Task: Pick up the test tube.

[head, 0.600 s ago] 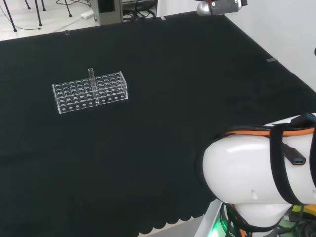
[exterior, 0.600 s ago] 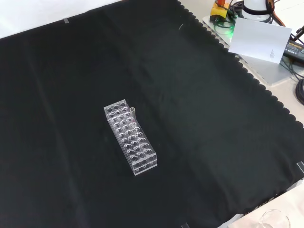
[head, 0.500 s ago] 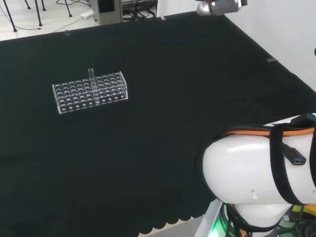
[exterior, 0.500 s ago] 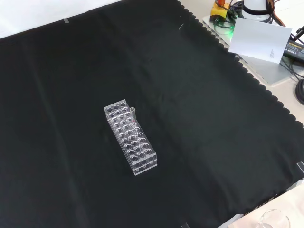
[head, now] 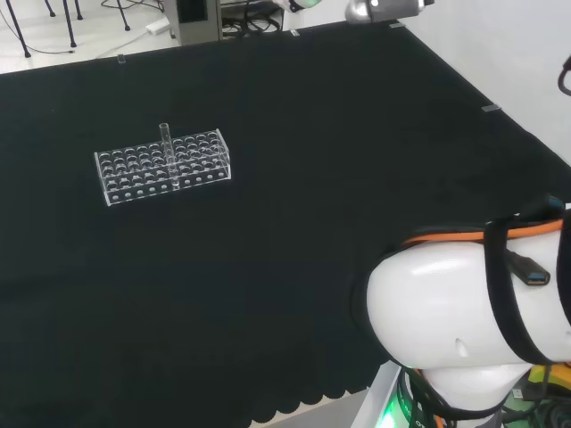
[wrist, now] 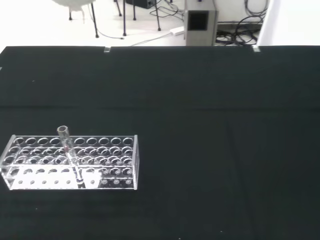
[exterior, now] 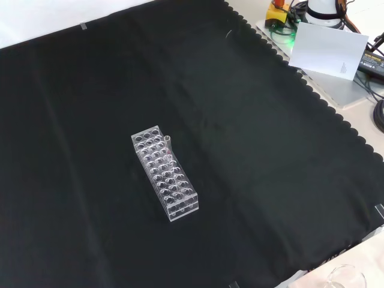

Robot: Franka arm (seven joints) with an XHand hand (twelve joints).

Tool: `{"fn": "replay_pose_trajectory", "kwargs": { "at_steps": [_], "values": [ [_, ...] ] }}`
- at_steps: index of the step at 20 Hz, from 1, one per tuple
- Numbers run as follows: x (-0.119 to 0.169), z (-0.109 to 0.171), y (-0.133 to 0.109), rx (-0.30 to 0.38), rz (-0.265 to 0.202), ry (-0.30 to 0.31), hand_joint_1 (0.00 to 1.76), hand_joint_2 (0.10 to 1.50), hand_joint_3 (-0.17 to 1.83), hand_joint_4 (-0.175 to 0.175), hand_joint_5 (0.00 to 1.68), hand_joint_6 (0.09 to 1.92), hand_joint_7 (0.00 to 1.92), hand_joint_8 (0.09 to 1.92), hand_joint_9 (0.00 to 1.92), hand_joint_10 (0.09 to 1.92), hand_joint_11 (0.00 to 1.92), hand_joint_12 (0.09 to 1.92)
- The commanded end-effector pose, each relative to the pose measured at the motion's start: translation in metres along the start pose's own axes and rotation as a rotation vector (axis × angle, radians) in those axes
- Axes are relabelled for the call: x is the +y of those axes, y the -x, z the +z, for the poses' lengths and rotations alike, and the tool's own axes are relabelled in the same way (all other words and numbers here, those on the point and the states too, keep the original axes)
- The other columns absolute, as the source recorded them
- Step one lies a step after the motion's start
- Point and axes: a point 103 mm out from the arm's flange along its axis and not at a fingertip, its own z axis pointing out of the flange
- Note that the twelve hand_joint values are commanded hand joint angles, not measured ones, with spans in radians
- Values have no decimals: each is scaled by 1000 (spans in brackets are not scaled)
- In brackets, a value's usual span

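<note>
On the black cloth of the surface [head: 294,178] you have a clear rack [head: 162,166] with rows of round holes, and the test tube [head: 165,140] stands upright in it. In the head view the rack sits left of centre, its long side running across the view, and the tube rises from the near row, near the middle of that row.

The front view turns this round for you: the rack [exterior: 165,173] runs from upper left to lower right near the cloth's centre, and the test tube [exterior: 167,142] stands at the rack's right edge, close to its upper end. From here you see mostly the tube's open rim.

The wrist view gives you the tube's side: the test tube [wrist: 68,152] shows as a clear cylinder reaching from the rack's base up past its top plate, with the rack [wrist: 70,161] seen broadside.

The arm's white link [head: 464,321] stands at the head view's lower right, well apart from the rack. Whether the hand is released or clenched, you cannot tell.
</note>
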Motion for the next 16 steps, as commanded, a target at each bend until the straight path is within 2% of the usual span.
{"fn": "replay_pose_trajectory", "kwargs": {
  "at_steps": [1, 4, 8, 12, 16],
  "values": [
    [60, 8, -43, 7, -154, -31, 728, 713, 628, -77, 162, 87, 4, 802, 0, 793, 0, 1219],
    [87, 15, -66, 1, -228, -55, 729, 712, 627, -78, 173, 87, 21, 817, 0, 836, 0, 1236],
    [114, 28, -88, 19, -295, -77, 741, 708, 631, -83, 213, 87, 89, 834, 10, 924, 0, 1311],
    [152, 56, -113, 9, -333, -158, 766, 704, 637, -89, 267, 87, 180, 850, 83, 958, 0, 1421],
    [180, 89, -128, 19, -335, -216, 777, 704, 640, -91, 279, 87, 210, 857, 107, 963, 0, 1442]
  ]
}}
